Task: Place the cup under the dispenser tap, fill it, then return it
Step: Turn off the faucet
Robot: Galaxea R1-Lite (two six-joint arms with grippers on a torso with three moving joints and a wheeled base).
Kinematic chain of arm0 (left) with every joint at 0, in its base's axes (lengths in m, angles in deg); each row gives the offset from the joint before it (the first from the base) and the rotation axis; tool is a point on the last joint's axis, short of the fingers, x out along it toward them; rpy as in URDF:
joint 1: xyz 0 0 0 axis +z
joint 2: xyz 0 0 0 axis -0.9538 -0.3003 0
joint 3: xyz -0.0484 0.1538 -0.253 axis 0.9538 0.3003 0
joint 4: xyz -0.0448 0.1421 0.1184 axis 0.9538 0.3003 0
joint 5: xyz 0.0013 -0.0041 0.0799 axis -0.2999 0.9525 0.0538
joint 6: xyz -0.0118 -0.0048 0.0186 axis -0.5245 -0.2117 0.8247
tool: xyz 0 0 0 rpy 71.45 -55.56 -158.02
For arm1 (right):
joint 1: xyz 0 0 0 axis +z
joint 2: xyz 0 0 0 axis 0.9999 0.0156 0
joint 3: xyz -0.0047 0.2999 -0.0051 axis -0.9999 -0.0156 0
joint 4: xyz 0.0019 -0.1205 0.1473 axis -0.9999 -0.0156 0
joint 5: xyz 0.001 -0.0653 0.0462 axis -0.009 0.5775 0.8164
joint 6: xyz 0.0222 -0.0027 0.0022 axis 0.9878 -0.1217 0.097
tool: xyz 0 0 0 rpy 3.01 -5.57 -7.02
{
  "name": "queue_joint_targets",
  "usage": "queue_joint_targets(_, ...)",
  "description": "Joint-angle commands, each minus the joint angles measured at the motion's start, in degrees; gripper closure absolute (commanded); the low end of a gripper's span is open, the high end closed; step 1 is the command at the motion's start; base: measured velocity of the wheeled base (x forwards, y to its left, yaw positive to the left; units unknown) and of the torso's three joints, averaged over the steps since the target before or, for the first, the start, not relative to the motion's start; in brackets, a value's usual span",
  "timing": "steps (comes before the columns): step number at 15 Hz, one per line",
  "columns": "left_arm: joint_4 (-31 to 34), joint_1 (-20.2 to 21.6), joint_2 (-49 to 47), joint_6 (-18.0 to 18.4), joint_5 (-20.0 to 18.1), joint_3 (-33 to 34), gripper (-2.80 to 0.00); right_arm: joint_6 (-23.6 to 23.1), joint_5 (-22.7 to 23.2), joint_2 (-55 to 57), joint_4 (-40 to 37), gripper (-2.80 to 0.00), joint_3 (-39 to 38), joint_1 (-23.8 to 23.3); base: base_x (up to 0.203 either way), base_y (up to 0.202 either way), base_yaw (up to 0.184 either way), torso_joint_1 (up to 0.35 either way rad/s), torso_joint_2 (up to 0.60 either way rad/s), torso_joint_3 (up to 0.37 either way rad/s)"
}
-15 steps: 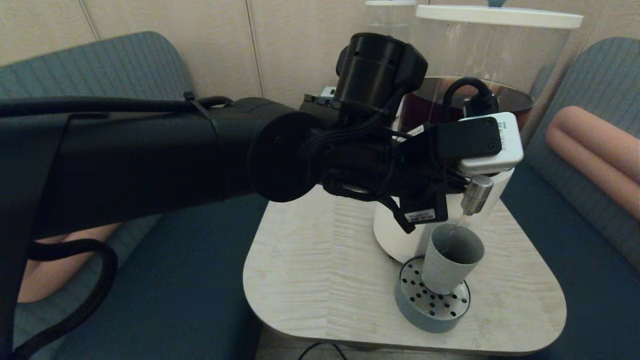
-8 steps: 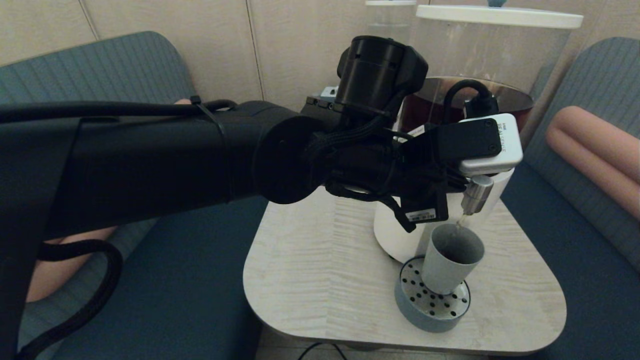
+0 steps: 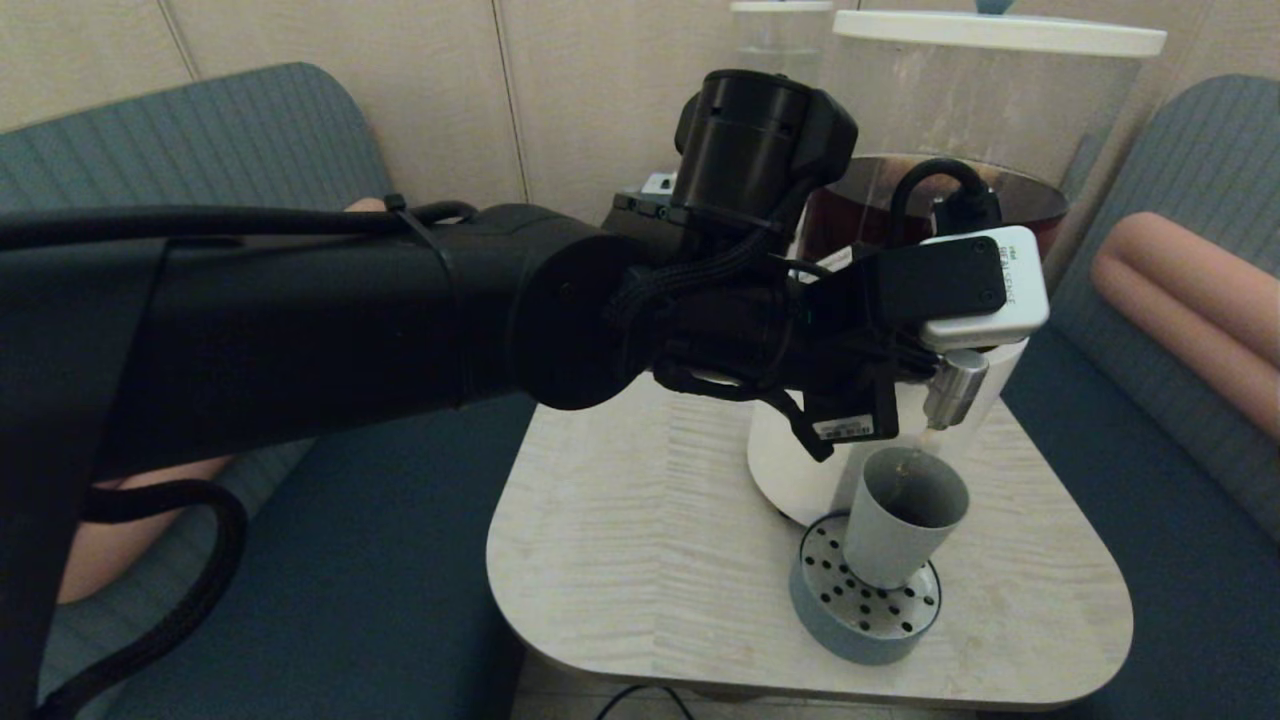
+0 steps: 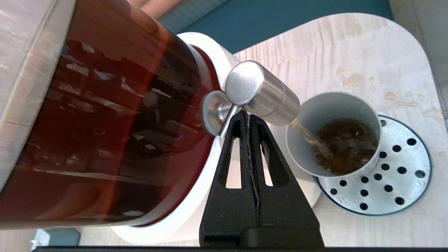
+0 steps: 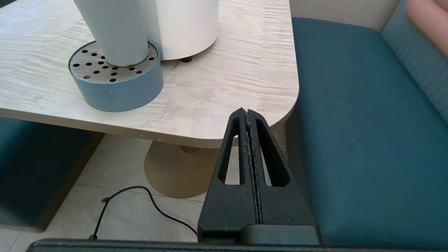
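Note:
The grey-blue cup (image 3: 905,520) stands upright on a round perforated drip tray (image 3: 830,620), directly below the dispenser tap (image 3: 955,390). In the left wrist view a thin brown stream runs from the tap (image 4: 260,92) into the cup (image 4: 332,105), which holds foamy brown liquid at its bottom. My left gripper (image 4: 246,115) is shut with nothing in it. Its tips rest against the tap's thin steel lever (image 4: 229,120). My right gripper (image 5: 247,111) is shut and empty, low beside the table's near right corner.
The large dispenser (image 3: 990,120) with dark brown liquid stands at the table's (image 3: 640,560) back right, a smaller clear dispenser (image 3: 775,30) behind it. Drops of liquid (image 4: 350,78) lie near the tray. Blue benches flank the table. A cable (image 5: 140,196) lies on the floor.
Liquid keeps running from the tap into the cup. My left arm has barely shifted and stays at the tap; the cup has not moved.

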Motion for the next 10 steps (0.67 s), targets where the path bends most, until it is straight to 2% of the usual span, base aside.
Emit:
queue_joint_targets(1, -0.17, -0.03, 0.01, 0.32, -0.05, -0.01, 0.0, -0.03, 0.02, 0.07, 0.02, 0.0, 0.0, 0.06, 0.0, 0.0, 0.0, 0.0, 0.0, 0.0)
queue_joint_targets(10, -2.37, -0.03, -0.56, 1.46, -0.05, -0.01, 0.0, -0.03, 0.02, 0.07, 0.02, 0.0, 0.0, 0.02, 0.0, 0.0, 0.0, 0.0, 0.0, 0.0)
